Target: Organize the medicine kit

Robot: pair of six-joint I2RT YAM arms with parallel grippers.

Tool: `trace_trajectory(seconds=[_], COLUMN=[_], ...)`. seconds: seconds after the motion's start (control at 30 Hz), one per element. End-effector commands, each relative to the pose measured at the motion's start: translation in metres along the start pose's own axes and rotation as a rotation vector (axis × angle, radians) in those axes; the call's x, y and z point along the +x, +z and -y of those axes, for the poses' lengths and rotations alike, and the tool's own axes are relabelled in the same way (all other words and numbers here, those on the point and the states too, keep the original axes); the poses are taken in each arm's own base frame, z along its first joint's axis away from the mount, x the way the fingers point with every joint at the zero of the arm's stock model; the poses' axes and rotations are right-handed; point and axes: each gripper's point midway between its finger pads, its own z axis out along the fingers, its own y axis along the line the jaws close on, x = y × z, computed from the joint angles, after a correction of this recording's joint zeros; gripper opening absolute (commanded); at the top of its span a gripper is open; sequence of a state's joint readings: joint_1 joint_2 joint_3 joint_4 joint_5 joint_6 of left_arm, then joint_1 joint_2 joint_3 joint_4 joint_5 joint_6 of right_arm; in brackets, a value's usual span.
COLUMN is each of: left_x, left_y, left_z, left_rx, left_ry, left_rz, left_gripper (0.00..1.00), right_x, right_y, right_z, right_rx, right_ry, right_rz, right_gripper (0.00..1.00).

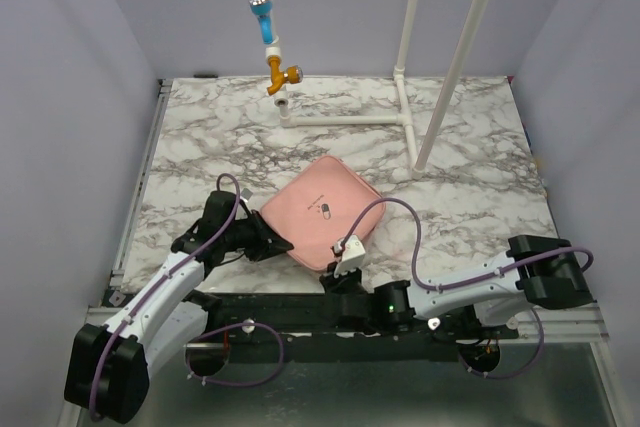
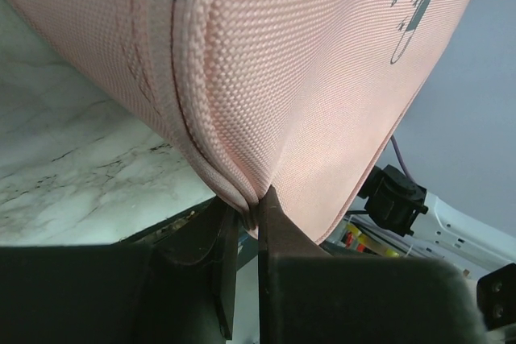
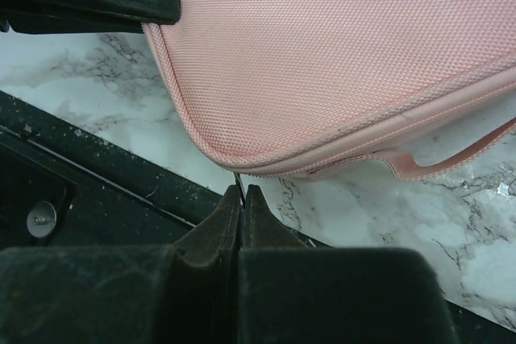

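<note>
Medicine kit [image 1: 322, 212] lies closed near the middle of the table [image 1: 480, 197]. My left gripper [image 2: 254, 211] is clamped on its seam at the 8 o'clock corner. My right gripper [image 3: 242, 191] is clenched at the 6 o'clock corner, with a thin sliver at its tips that I can't identify. I judge the left pinch shallow: a pull could slip it off, or drag the case.

Pink medicine kit [image 1: 320, 209] (woven texture), grey-veined white table [image 1: 480, 197].
</note>
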State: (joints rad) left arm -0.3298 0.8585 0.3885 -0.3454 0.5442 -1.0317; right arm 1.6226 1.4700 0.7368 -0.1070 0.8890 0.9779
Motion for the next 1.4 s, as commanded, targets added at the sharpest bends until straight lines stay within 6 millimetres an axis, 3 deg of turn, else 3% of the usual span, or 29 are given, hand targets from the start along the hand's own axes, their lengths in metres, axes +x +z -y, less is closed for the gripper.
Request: trace_trajectory(seconds=[0.0,0.53,0.97,1.1,1.27,1.3,1.37], left_x=[-0.012,-0.012,-0.004,-0.003,-0.003,-0.003,-0.002], left_y=[-0.002,-0.012,-0.017,-0.017,-0.016,-0.016,-0.014], left_z=[-0.005,-0.004,-0.005,-0.003,-0.001,0.000,-0.001], left_rx=[-0.022,-0.020,-0.012,0.000,0.006,0.011,0.015], left_ry=[0.109,0.145,0.177,0.175,0.169,0.165,0.152], left_rz=[0.062,0.083,0.049,0.044,0.040,0.036,0.034], left_gripper=[0.00,0.00,0.00,0.00,0.00,0.00,0.00], right_x=[0.006,-0.013,-0.051,-0.057,-0.048,-0.046,-0.038], right_y=[-0.006,-0.020,-0.001,-0.001,0.002,0.003,0.006], right_z=[0.069,0.109,0.133,0.124,0.108,0.105,0.099], right_rx=[0.209,0.401,0.398,0.326,0.266,0.257,0.238], right_ry=[-0.144,-0.128,-0.094,-0.081,-0.052,-0.045,-0.036], right_rz=[0.017,0.073,0.119,0.120,0.061,0.047,0.011], right_gripper=[0.01,0.01,0.01,0.01,0.01,0.04,0.24])
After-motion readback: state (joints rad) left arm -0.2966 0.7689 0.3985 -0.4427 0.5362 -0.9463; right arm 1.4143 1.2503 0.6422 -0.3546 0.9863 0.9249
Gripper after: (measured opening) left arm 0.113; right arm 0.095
